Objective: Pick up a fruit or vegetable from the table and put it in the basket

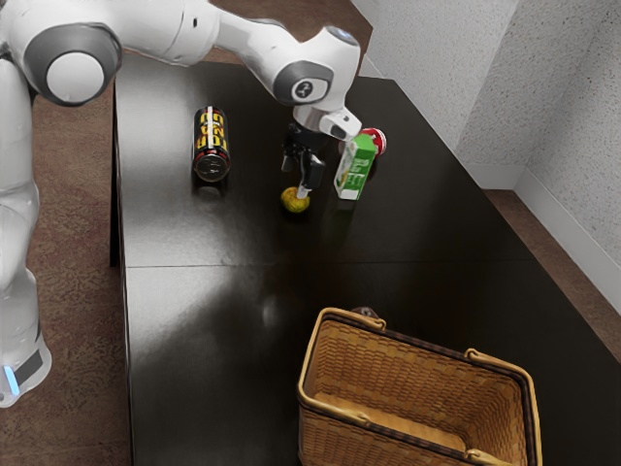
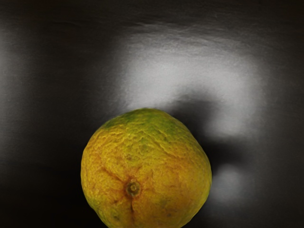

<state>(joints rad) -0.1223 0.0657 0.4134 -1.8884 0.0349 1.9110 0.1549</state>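
"Exterior view: where is the orange [image 1: 293, 203] found, and in what state is the gripper [image 1: 299, 183]?" it was asked.

"The orange is found directly beneath the gripper, near the green-and-white carton [image 1: 355, 167] and well apart from the wicker basket [image 1: 412, 374]. It appears to be resting on the dark tabletop [image 1: 194, 320]. Whether the claw is spread or closed on the fruit cannot be told."

"And from the wrist view?"

"The wrinkled, green-tinged rind and the stem scar are presented close to the hand. The step in hand is judged to be the securing of the grasp."

"How should it be carried out?"

"The hand should be centred over the fruit, and the grip taken at its widest part, with equal bearing on opposite sides. If the rind is caught too high, the orange may be squeezed out and set rolling. Pressure should be firm but gradually applied, as the skin is uneven."

"What precautions are advised for the lift?"

"A short, straight trial lift is recommended, so that slippage may be detected low down. Sideways travel should be withheld until the carton can be cleared. The basket's rim and raised handles should then be passed over with margin, and the orange released low inside."
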